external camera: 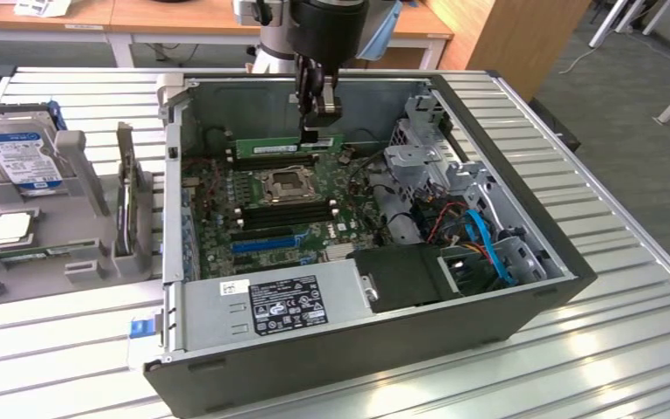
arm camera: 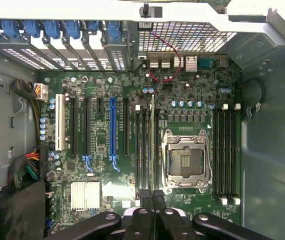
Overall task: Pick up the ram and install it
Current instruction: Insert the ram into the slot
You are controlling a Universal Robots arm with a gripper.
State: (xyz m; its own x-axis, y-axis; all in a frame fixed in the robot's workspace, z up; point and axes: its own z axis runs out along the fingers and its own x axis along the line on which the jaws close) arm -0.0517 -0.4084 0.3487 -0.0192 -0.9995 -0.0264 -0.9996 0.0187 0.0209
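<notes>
The exterior view shows the tool (external camera: 315, 133) clamped on the ram (external camera: 268, 147) near the computer case (external camera: 233, 105) wall opposite the power supply (external camera: 271, 305). The wrist view shows the ram edge-on over black memory slots (arm camera: 141, 150).

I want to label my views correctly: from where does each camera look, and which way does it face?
Exterior view: off the arm, raised, looking down slantwise into the open computer case; shows the arm and gripper, shut on the ram.
Wrist view: on the wrist, looking straight down at the motherboard; shows the gripper's fingers.
Shared: gripper, motherboard, processor socket.
</notes>
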